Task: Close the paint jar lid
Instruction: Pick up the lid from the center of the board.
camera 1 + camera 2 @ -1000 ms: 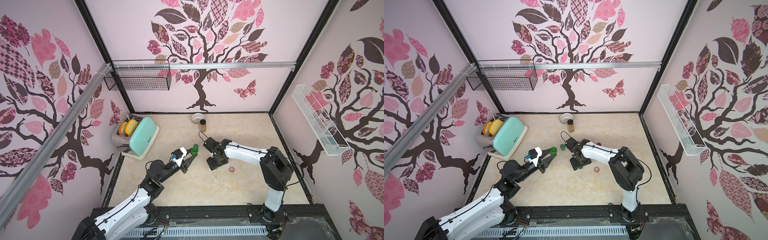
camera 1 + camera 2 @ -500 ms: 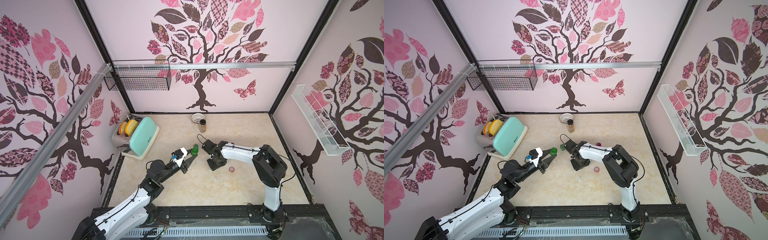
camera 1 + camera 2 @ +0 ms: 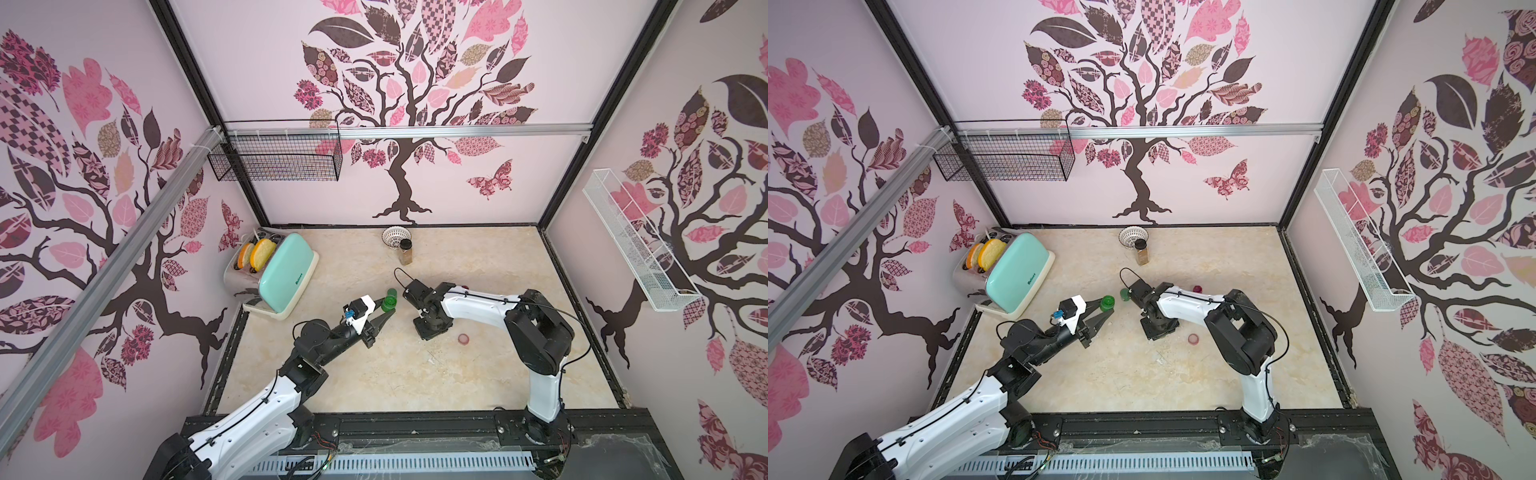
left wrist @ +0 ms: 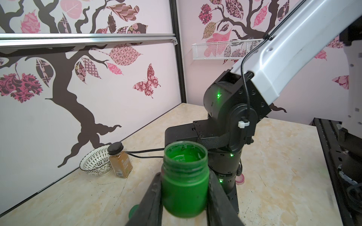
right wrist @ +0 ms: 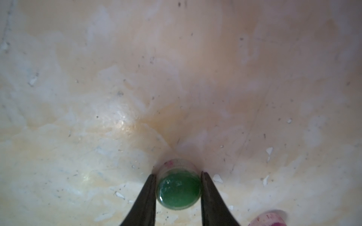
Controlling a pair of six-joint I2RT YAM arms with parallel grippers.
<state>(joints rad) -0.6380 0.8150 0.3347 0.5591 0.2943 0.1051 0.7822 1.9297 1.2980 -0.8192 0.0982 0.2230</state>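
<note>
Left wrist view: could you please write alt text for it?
An open green paint jar is clamped in the left gripper. Behind it the right arm points down at the table; a spice jar and bowl stand near the wall.

Two claws (image 4: 185, 174) (image 5: 177, 174), two baskets (image 3: 274, 158) (image 3: 636, 241), one green jar (image 4: 185, 192)
</note>
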